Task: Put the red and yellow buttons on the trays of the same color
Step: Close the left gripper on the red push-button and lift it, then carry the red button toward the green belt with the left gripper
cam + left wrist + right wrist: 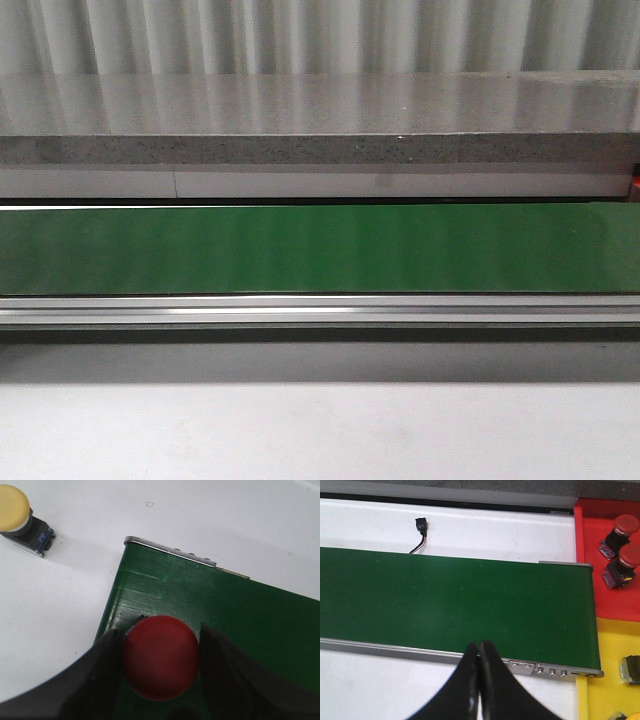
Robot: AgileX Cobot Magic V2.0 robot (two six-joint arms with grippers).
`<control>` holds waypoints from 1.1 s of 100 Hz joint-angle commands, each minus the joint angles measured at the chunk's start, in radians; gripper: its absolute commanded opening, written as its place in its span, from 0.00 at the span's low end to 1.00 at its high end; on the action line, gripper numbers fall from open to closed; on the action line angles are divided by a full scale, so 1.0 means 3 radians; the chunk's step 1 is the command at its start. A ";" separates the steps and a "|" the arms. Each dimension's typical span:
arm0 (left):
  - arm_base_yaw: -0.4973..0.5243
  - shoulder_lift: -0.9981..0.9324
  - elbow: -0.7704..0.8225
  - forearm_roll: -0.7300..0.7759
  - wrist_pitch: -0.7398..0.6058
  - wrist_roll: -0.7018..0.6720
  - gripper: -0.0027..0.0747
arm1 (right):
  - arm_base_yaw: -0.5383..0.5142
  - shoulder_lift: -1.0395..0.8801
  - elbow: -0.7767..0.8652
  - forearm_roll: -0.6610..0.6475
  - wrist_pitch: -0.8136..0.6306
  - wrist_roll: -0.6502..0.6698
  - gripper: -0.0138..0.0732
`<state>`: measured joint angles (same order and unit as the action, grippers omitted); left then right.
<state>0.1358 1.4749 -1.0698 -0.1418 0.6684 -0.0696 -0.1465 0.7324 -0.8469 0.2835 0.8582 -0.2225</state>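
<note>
Left gripper (161, 650): fingers are pinching a red button (161, 663) by its sides, holding it over a corner of the green conveyor belt (240, 615), while a yellow button (20, 517) is lying on the white table (65, 605) well apart from it. Right gripper (479, 655): fingers are pressing together with nothing between them, hovering above the belt's near edge, near its right end. A red tray (610, 570) is carrying two red buttons (619, 531) beyond the belt's right end, with a yellow tray (607, 680) adjoining it on the nearer side.
</note>
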 commanded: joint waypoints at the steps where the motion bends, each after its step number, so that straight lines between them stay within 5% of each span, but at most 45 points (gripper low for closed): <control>1: -0.0022 -0.0106 -0.0088 -0.0066 -0.0109 0.0037 0.57 | 0.0004 -0.0017 -0.0079 0.0029 -0.0172 -0.0027 0.08; 9: -0.0022 -0.0106 -0.0088 -0.0066 -0.0086 0.0059 0.74 | 0.0004 -0.0017 -0.0079 0.0029 -0.0172 -0.0027 0.08; 16: -0.0022 -0.0106 -0.0088 -0.0072 -0.0078 0.0076 0.79 | 0.0004 -0.0017 -0.0079 0.0029 -0.0172 -0.0027 0.08; 110: 0.0201 -0.0222 -0.0447 -0.0036 -0.0355 0.0293 0.79 | 0.0004 -0.0017 -0.0079 0.0029 -0.0172 -0.0027 0.08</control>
<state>0.1675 1.4294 -1.1690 -0.1508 0.6264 0.0145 -0.1465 0.7324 -0.8469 0.2835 0.8582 -0.2225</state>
